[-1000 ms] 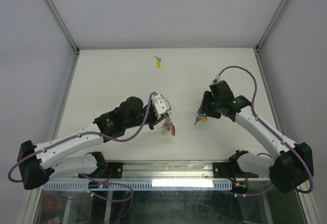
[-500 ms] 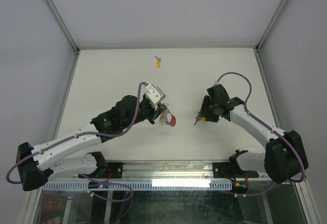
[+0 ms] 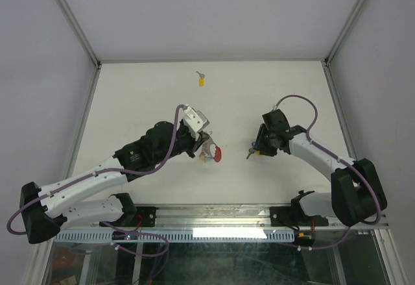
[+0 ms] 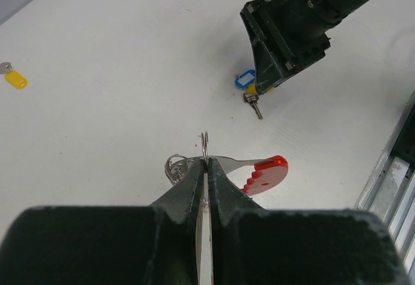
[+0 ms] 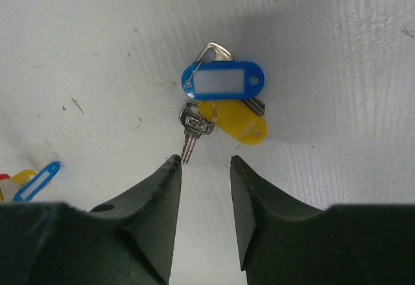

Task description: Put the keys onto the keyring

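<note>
Keyring [image 4: 204,143] first: one thin wire ring is pinched edge-on between the tightly pressed fingers of the left gripper [image 4: 207,163], and the red strip [image 4: 266,173] juts out sideways; we reckon it is held this way to stand the ring upright for threading. Beyond the keyring, toward the right arm, a bunch of keys [image 5: 190,126] with a blue tag [image 5: 224,80] and a yellow tag [image 5: 238,123] lies flat on the table [image 3: 142,97]; the right gripper [image 5: 204,168] hangs just over them, fingers spread with nothing between, likely lining up a pick. Well away from the keyring, at the back, sits a lone yellow-tagged key [image 3: 201,80].

The right wrist view gives us the bunch tag by tag, which the top view blurs to a speck; the left wrist view alone shows the pinch on the wire; only the top view shows both arms in full.
</note>
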Controlling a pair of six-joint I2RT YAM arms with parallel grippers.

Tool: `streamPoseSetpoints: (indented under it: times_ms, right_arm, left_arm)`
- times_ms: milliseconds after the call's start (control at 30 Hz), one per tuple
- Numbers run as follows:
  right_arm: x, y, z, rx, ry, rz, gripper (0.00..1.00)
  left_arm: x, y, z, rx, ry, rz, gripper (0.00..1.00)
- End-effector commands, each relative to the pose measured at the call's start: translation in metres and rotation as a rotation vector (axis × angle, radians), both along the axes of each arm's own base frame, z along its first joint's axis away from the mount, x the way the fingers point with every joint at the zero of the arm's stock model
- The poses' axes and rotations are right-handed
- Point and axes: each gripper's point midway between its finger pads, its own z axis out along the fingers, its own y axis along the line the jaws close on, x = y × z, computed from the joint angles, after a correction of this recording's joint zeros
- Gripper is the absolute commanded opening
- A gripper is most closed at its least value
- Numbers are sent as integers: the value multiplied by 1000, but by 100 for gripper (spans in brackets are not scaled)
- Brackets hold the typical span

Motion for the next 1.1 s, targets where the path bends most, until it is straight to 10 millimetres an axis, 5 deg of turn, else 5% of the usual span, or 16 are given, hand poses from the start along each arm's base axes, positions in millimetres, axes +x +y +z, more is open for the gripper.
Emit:
streamPoseSetpoints:
  times_ms: [0, 1067]
  right_arm:
    - [15, 4, 0, 29, -41, -21, 38]
    - [35, 2, -18, 65, -29, -41, 21]
  left_arm:
    - [4, -1, 34, -75, -73, -5, 0]
    - [8, -8, 22, -10, -50, -24, 0]
